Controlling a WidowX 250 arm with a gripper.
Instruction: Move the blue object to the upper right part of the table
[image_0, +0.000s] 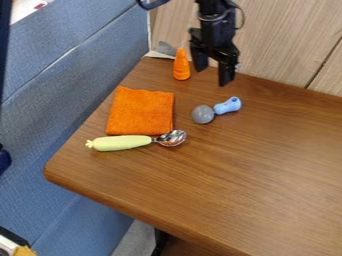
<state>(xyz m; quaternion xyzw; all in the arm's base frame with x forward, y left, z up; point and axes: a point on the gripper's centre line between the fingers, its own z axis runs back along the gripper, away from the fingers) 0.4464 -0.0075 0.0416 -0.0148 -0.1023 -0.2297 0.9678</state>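
My gripper (212, 75) hangs over the back of the table, its two fingers spread apart with nothing between them. In front of it and slightly to the right lies the blue object (228, 105), a small light-blue handle with a hole near its end. A grey round head (203, 114) adjoins its left end, and the two lie at a slant on the wooden table (267, 165).
An orange cone-shaped object (182, 65) stands just left of the gripper. An orange cloth (141, 111) lies at the left, with a green-handled spoon (120, 143) along its front edge. A wooden panel (284, 40) rises behind the table.
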